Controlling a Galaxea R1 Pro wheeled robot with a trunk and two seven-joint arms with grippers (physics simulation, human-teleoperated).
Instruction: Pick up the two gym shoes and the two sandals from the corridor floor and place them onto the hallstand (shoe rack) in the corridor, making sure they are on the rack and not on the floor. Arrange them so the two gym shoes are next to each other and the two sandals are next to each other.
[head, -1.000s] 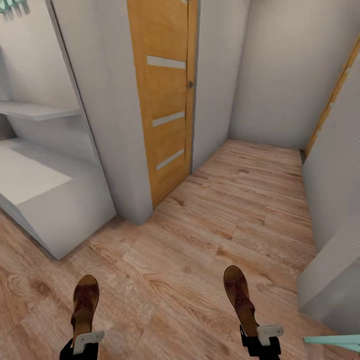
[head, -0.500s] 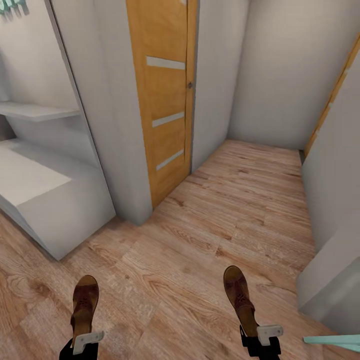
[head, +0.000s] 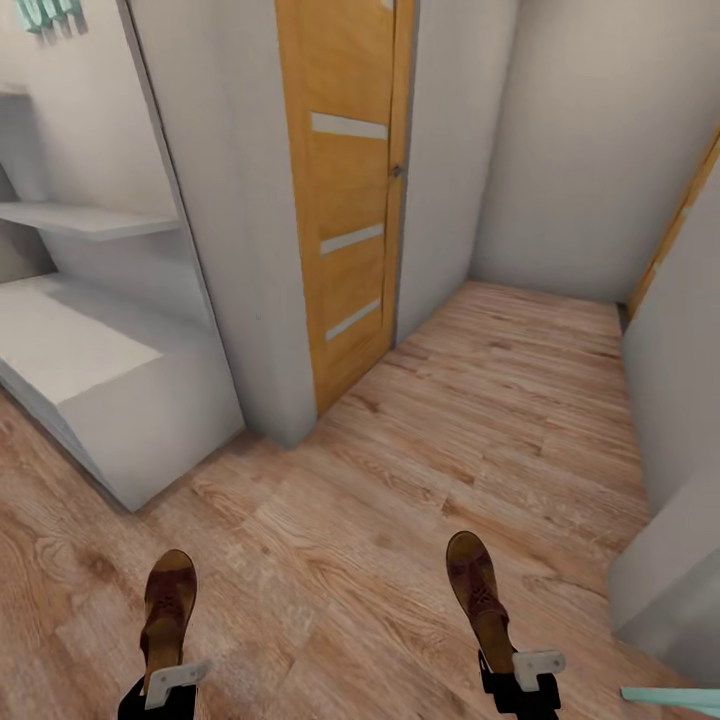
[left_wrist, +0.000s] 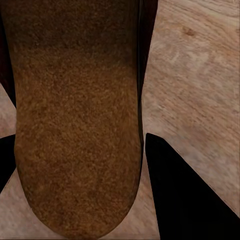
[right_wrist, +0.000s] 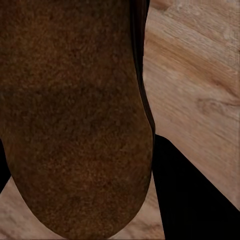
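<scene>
One sandal (head: 167, 615) is clamped in the left claw (head: 163, 690), the other sandal (head: 478, 592) in the right claw (head: 518, 678); both are held above the floor (head: 480, 420).

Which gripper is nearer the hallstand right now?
Left. The left gripper, holding a sandal, is just right of and below the hallstand; the right gripper is across the corridor floor.

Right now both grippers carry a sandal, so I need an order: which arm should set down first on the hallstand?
Left, probably: the hallstand stands on that side, nearer the left gripper and its sandal.
</scene>
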